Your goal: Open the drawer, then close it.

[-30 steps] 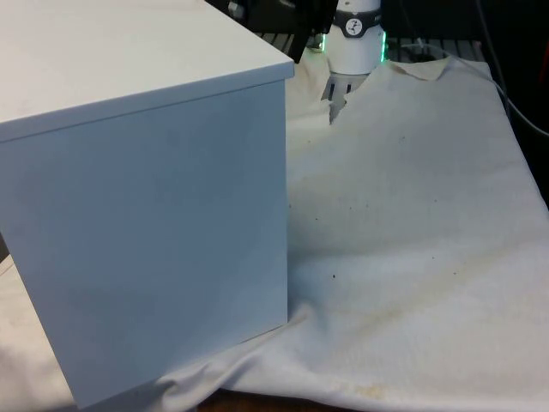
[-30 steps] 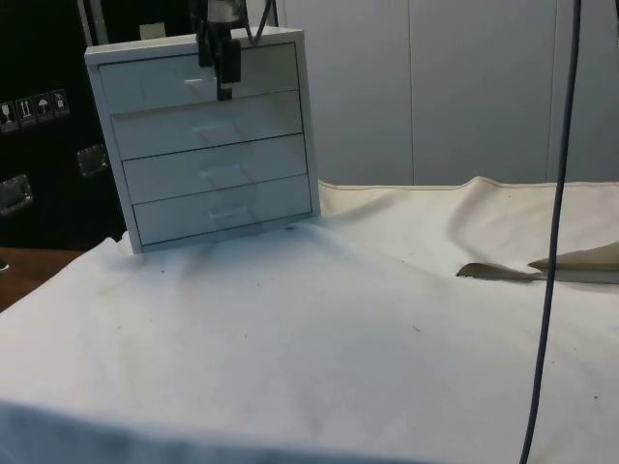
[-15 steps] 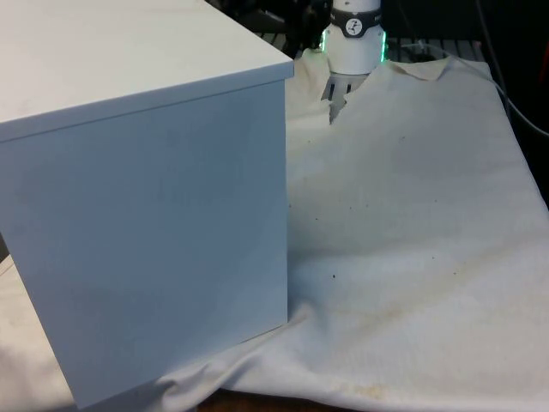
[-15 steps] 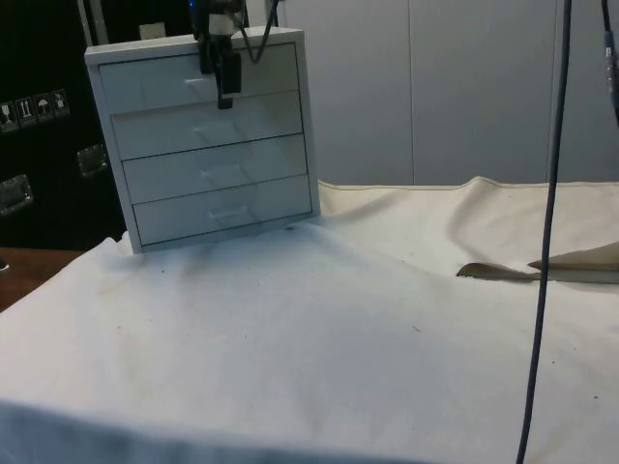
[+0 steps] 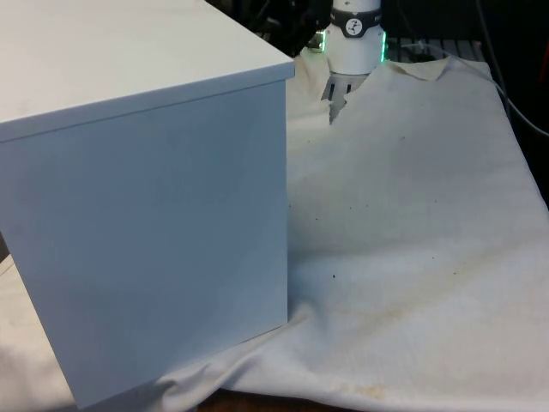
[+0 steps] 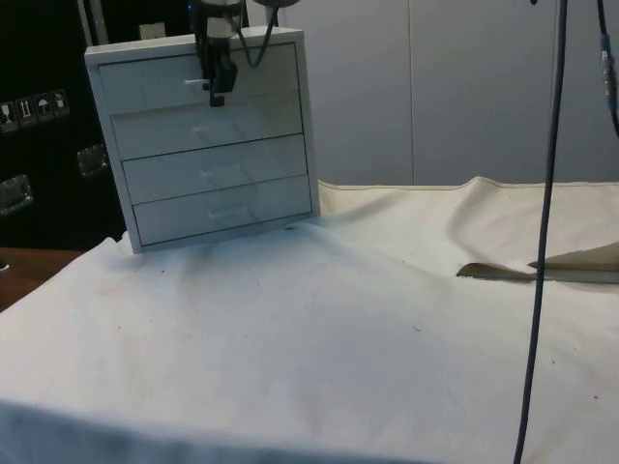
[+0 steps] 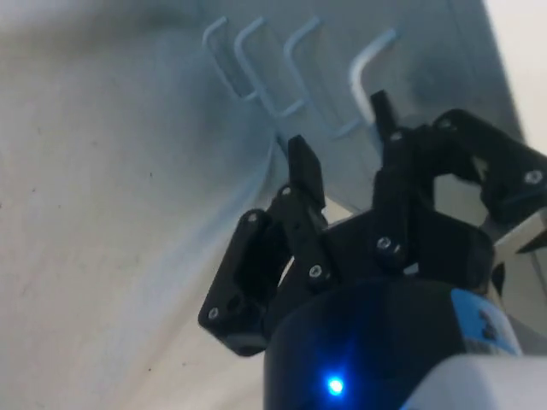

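the chest of drawers (image 6: pixel 208 145) stands at the worktop's (image 6: pixel 338 329) far left in the side view, all four drawers shut. the gripper (image 6: pixel 217 85) hangs before the top drawer (image 6: pixel 198 77), by its handle (image 7: pixel 369 61), jaws closing.

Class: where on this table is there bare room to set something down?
Open cloth spreads from the chest of drawers' foot to the near edge. It is tight only at the chest's top drawer, where the gripper hangs.
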`<state>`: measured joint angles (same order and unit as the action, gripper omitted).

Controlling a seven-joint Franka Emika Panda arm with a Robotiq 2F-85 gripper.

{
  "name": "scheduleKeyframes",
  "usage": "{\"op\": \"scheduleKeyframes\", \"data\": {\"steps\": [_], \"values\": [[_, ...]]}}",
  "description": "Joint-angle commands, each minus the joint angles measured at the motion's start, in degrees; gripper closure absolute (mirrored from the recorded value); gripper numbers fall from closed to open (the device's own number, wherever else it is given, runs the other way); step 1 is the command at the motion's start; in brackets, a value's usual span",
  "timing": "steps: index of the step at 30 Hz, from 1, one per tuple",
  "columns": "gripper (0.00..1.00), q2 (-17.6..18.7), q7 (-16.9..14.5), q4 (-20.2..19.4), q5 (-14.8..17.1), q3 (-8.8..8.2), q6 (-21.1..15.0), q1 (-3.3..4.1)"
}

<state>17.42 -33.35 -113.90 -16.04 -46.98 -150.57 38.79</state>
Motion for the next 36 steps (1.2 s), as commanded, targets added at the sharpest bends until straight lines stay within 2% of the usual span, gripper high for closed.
{"op": "scheduleKeyframes", "data": {"steps": [1,4,5,6,7,8,11,12,15,16,17,18,21,22,23,24,30,31,32,36], "values": [[0.66,0.2,0.3,-0.1,-0.2,-0.11,-0.5,0.11],[0.80,0.0,0.0,0.2,-0.1,-0.23,-0.2,0.00],[0.80,0.3,0.4,0.0,-0.2,-0.23,-0.7,0.17],[0.84,0.3,0.4,0.0,-0.3,-0.23,-0.7,0.17],[0.89,0.3,0.4,0.0,-0.3,-0.29,-0.7,0.17],[0.99,0.3,0.5,0.1,-0.3,-0.23,-0.6,0.11],[1.00,-0.2,0.8,0.1,-0.5,-0.40,-0.2,0.29],[1.00,0.0,0.7,0.4,-0.1,-0.29,-0.2,0.00],[1.00,-1.0,1.1,0.0,-0.9,-0.69,0.6,0.69],[1.00,-1.9,1.5,-0.1,-1.1,-0.86,1.4,1.15],[1.00,-1.9,1.5,-0.1,-1.1,-0.86,1.4,1.15],[1.00,-2.7,1.8,-0.3,-1.5,-0.86,2.1,1.55],[1.00,-4.0,2.3,-0.9,-2.1,-0.69,3.0,2.01],[1.00,-3.2,1.3,-0.2,-0.5,0.11,3.2,1.09],[1.00,-4.4,2.7,-1.1,-2.3,-0.57,3.2,2.18],[1.00,-5.1,3.4,-1.6,-3.0,-0.34,3.4,2.35],[1.00,-6.8,6.3,-2.9,-5.0,0.74,4.0,3.04],[1.00,-6.1,5.2,-2.5,-3.6,1.43,4.1,2.18],[1.00,-7.0,6.9,-3.2,-5.4,0.97,4.0,3.04],[1.00,-8.0,10.2,-4.3,-7.6,2.12,3.6,3.32]]}}
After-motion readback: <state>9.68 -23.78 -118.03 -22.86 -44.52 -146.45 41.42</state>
